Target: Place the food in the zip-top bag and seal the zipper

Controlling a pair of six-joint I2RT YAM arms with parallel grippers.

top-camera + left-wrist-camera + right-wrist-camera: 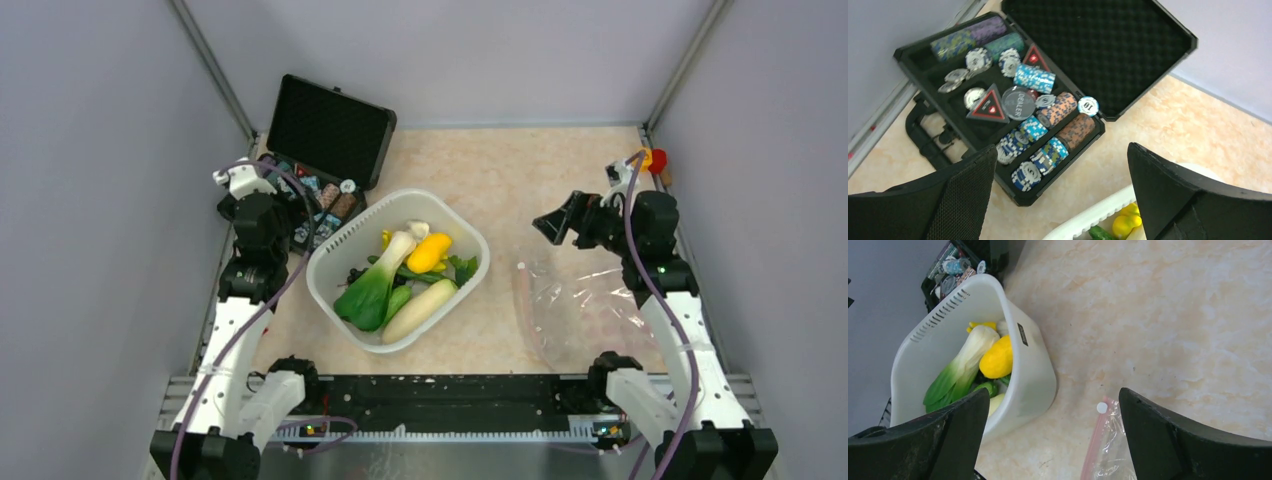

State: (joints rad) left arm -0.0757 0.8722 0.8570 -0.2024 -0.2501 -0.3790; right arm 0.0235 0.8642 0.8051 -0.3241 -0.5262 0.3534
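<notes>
Over the far left corner of the table [520, 170], the left pincer [1060, 165] is hanging with its jaws spread wide and nothing between them. It is looking down on a black case [325, 135] that is lying open, its foam-lined lid leaning back toward the far edge. Rows of poker chips [1033, 77] are filling the case's compartments. Just beside the case, toward the middle of the table, a white translucent tub [330, 270] is sitting with all the food inside it. The bok choy [375, 285] is lying with its green leaves toward the near edge and its white stem toward the far one. The dark grapes [355, 275] are peeking out at its left. The cucumber [398, 300] is lying wedged between the bok choy and the long white radish [420, 308], and the yellow pepper [430, 252] is resting farther back. Well apart from the tub, near the right near corner, the clear zip-top bag [590, 310] is lying flat on the table. Its pinkish-red zipper [522, 295] is running along the side that is facing the tub. The small white slider tab [1102, 407] is sitting at the strip's far end. The right pincer [558, 220] is hovering beyond the bag's far edge, pointing toward the tub, its jaws standing wide and gripping nothing.
</notes>
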